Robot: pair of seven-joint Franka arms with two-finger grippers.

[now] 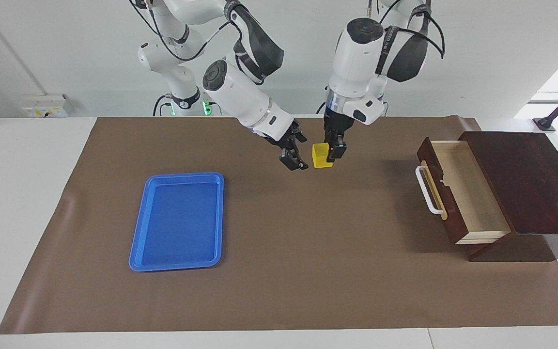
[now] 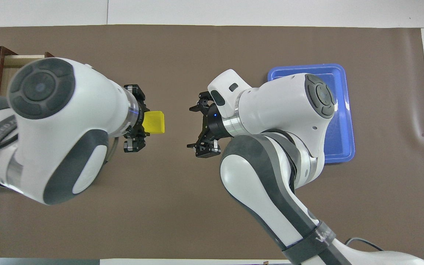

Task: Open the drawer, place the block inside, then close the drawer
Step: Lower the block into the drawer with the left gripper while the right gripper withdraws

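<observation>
The left gripper (image 1: 331, 152) points straight down over the middle of the brown mat (image 1: 279, 271), and its fingers are closed on the block (image 1: 321, 156), a small bright yellow cube with clean square faces. In the overhead view the block (image 2: 154, 122) juts out from between the fingers toward the right gripper (image 2: 201, 126). The cube hangs high over the mat; its underside is clear of the surface. The left arm drops nearly vertically from its white wrist housing, with the black-padded elbow folded up above it.

The right gripper (image 1: 294, 154) hovers just beside the block, apart from it, with its fingers spread wide and holding nothing. Its forearm slants down from the robots' end of the table, tilted toward the block.

The drawer (image 1: 458, 194) stands pulled open at the left arm's end of the table, its pale wood interior exposed and its white bar handle (image 1: 426, 190) facing the middle of the mat. It sits in a dark wooden box (image 1: 526, 179).

A flat blue tray (image 1: 178, 222) lies on the mat toward the right arm's end, about as far from the robots as the grippers
</observation>
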